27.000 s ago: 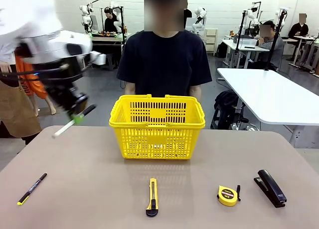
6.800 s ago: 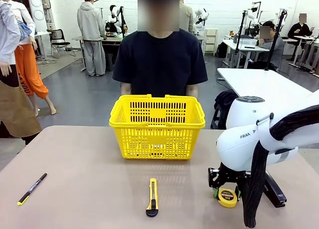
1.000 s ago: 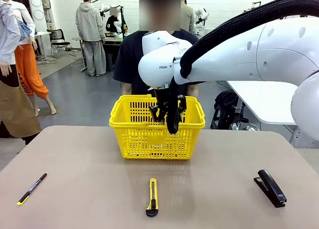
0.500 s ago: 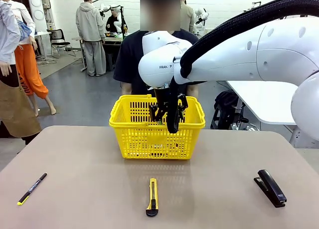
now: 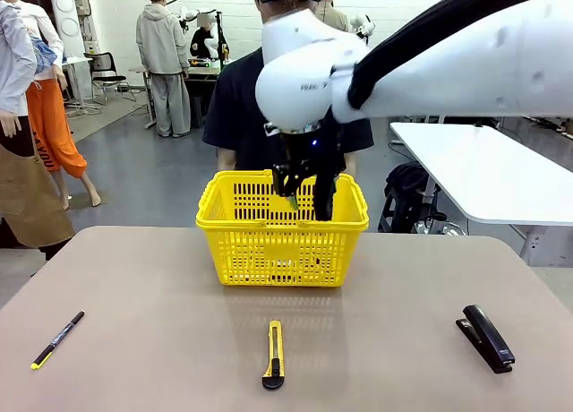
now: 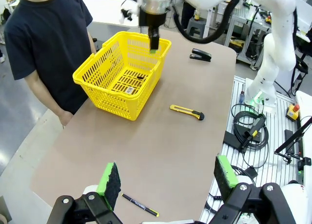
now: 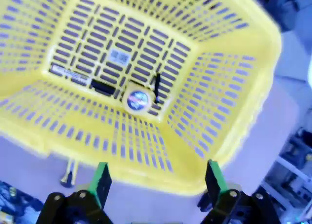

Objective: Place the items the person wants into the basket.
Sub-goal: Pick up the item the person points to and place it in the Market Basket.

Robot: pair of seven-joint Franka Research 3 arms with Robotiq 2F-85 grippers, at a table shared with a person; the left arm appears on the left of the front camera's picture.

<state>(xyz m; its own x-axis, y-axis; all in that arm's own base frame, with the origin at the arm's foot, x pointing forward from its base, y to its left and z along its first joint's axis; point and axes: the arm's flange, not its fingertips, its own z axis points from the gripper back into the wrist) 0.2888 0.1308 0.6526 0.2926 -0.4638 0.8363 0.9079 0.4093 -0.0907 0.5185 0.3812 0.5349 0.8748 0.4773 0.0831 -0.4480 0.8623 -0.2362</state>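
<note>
A bright yellow plastic shopping basket [image 5: 282,242] with slotted lattice walls and handles folded down along the rim stands on a smooth beige table [image 5: 134,287], near its far edge. On the basket's slotted floor lies a small round yellow tape measure [image 7: 138,100] with a short black strap. Just beside it a slim white marker with a black cap [image 7: 80,79] lies flat. The right pincer [image 5: 303,186] hangs over the basket's open top, just above the rim. Its two black fingers with green pads are spread wide and hold nothing. A person in a dark navy T-shirt [image 5: 242,107] stands right behind the basket, at the table's far edge.

On the robot's side of the basket, well apart from it, a yellow-and-black utility knife [image 5: 274,354] lies flat, pointing toward the basket, with bare table all around it. A black stapler [image 5: 486,338] lies off to the basket's right, near the table's edge. A thin black pen with a yellow tip [image 5: 56,339] lies off to the basket's left. The left pincer [image 6: 167,177] is high above the table's end on the basket's left side, wide open and empty.
</note>
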